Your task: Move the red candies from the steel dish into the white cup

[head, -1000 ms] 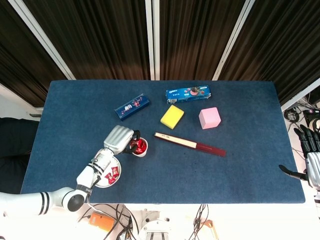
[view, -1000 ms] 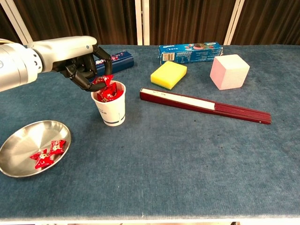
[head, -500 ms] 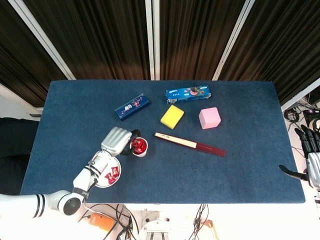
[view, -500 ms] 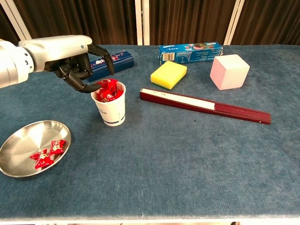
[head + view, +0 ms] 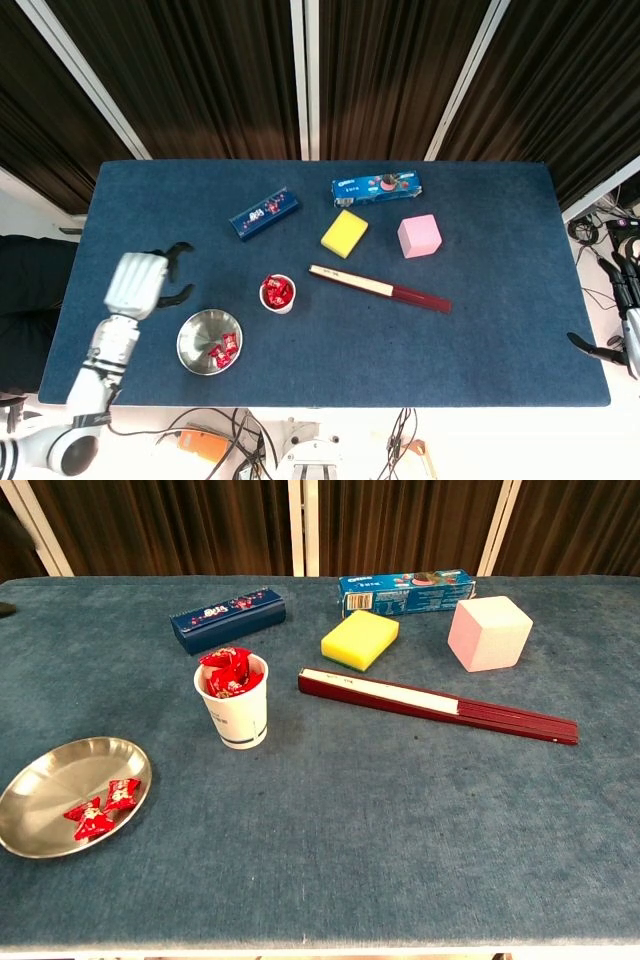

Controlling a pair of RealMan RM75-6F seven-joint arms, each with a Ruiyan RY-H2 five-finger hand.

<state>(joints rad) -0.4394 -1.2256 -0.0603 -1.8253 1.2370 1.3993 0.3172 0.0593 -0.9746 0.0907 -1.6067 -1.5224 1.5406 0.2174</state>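
Note:
The white cup [image 5: 234,701] [image 5: 279,295] stands left of centre, heaped with red candies [image 5: 228,671] that rise above its rim. The steel dish [image 5: 40,798] [image 5: 198,340] lies near the front left edge with two red candies [image 5: 104,808] [image 5: 223,349] in it. My left hand [image 5: 142,282] hovers over the table's left side, well left of the cup and up-left of the dish, fingers apart and empty; the chest view does not show it. My right hand [image 5: 630,320] hangs off the table's right edge, mostly cut off by the frame.
A dark blue box [image 5: 228,619], a blue biscuit packet [image 5: 405,590], a yellow sponge [image 5: 360,639] and a pink cube [image 5: 489,632] lie across the back half. A closed dark red fan [image 5: 436,705] lies right of the cup.
My left hand let a candy drop into the cup, opened, and swung away to the table's left side, leaving the chest view. The candy heap in the cup stays put.

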